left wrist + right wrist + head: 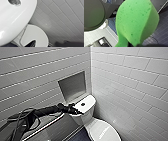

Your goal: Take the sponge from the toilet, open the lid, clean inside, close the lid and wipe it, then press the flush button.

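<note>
The toilet [88, 118] sits tight in a corner, its tank backed against the left wall and the side wall close along its right, leaving only a narrow strip of room on that side. The open room is in front of the toilet and to its left, over dark floor [62, 130]. A pale rail [42, 128] runs slantwise across that space, left of the toilet.

The left arm [47, 111], black and jointed, reaches in to the tank's left front edge. The left gripper [75, 111] is at that edge, just beside the flush button [83, 104]; I cannot tell whether its fingers are spread or closed. The lid [102, 132] lies down flat over the bowl.

The sponge [136, 22] is off the toilet, pinched at one end in the right gripper [130, 45] and held up over dark square floor tiles.

Both walls are white oblong tiles [130, 79] with grey joints, and a square niche [72, 85] is let into the wall above the tank. The ceramic is glossy and rounded; the sponge is bright green, pitted and bowed.
</note>
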### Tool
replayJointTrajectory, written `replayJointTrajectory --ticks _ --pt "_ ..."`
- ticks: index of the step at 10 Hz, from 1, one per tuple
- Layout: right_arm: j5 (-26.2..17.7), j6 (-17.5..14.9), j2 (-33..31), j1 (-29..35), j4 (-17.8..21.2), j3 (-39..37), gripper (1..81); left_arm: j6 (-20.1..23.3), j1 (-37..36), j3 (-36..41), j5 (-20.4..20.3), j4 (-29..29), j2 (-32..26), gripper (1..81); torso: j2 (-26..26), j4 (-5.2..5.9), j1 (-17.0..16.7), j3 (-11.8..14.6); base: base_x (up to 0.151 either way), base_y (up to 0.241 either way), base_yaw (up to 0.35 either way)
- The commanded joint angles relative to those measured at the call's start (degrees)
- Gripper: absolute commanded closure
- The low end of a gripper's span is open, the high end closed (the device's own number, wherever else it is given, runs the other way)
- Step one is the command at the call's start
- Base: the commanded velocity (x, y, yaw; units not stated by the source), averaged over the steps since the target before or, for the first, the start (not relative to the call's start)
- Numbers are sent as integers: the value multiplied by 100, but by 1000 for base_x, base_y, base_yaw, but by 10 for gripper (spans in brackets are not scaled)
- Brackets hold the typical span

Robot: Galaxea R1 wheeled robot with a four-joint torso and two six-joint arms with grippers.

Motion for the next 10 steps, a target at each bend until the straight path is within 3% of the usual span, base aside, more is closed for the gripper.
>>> replayJointTrajectory --ticks 1,5,6,10 --pt "-517 -30 -126 -36 -131 233 811 -20 -1363 -727 534 -344 335 10 0 0 0 0 0 0 0" --pt "-509 -30 -126 -36 -149 250 811 -20 -1767 -1914 719 -309 1110 10 2 0 0 -297 0 0 0" --pt "-516 -30 -126 -36 -149 250 811 -11 -1890 -2072 754 -300 1233 10 5 0 2 -188 0 0 0" --pt "-508 -30 -135 -62 -149 215 811 -11 -2181 -2574 728 -230 1620 10 9 0 5 -238 0 0 0"
